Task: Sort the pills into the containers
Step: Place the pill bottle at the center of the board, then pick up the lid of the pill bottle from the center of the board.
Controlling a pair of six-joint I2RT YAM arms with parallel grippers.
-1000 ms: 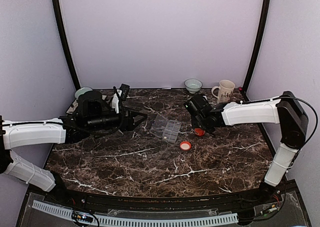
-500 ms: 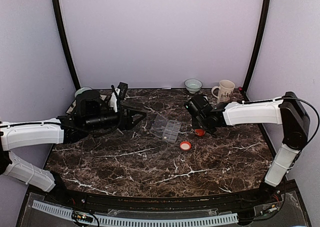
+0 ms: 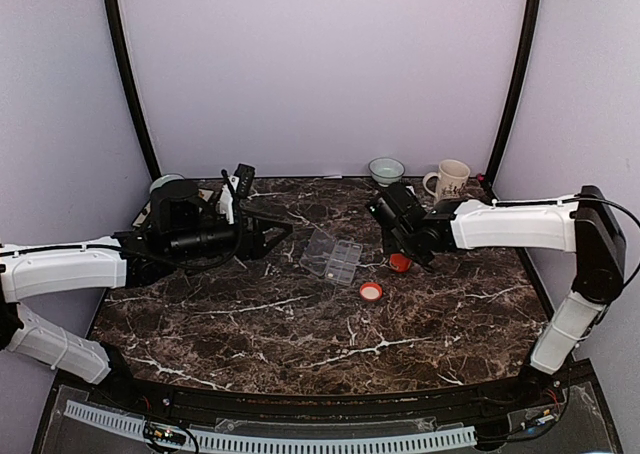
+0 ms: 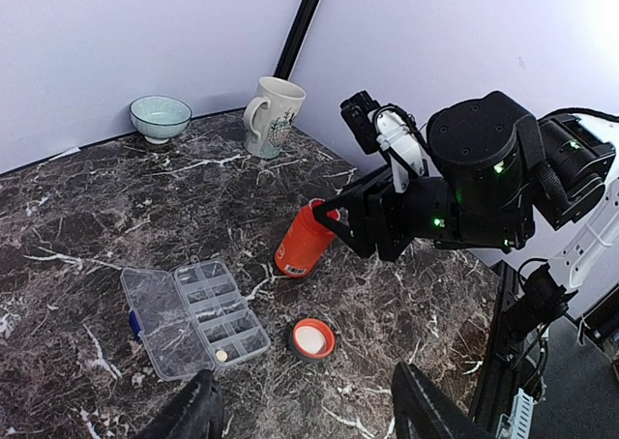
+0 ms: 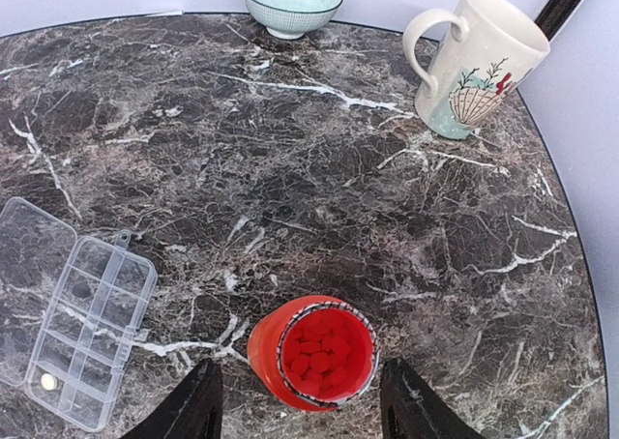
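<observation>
The clear organiser box, the containers, lies with its lid open at mid-table. One pale pill rests in a corner compartment. An orange bottle, uncapped and full of red pills, stands to the right of the box. My right gripper hovers over it, open, its fingers apart from the bottle on both sides. My left gripper is open and holds nothing, left of the box.
The bottle's orange cap lies upside down in front of the box. A pale bowl and a mug stand at the back right. Another bowl sits at the back left.
My right gripper's jaws have widened around the bottle, which stays standing on the table. The left arm has stayed where it was.
</observation>
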